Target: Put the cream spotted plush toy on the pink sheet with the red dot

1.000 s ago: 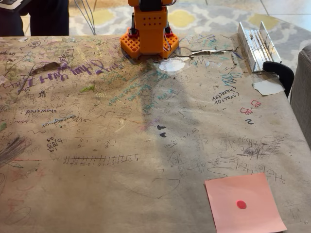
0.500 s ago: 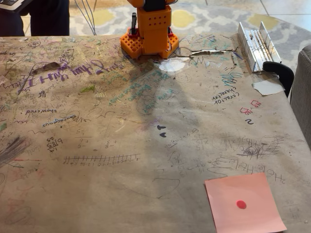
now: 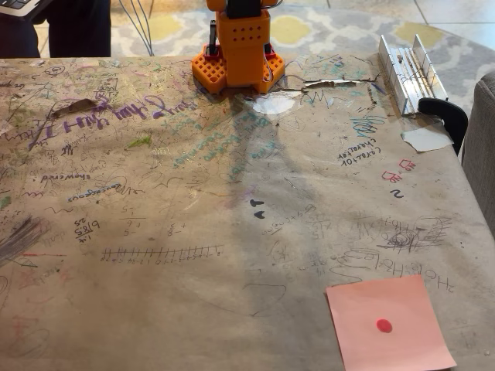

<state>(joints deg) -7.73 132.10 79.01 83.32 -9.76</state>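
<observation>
Fixed view: the orange arm base [image 3: 237, 52] is turning slightly at the table's far edge, its shadow shifting since a second ago. Gripper state: cannot tell. Pink sheet with the red dot [image 3: 388, 323] is lying bare, near-right, awaiting the toy.

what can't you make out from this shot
- The orange arm: the fixed view's top edge cuts it off above its base, so the gripper's state is unknown.
- The pink sheet: its lower-left corner runs past the bottom edge; the red dot is clear.
- The scribbles on the table: mostly too small or faint to read.
- The dark clamp at the right: partly hidden by the table's edge.
</observation>
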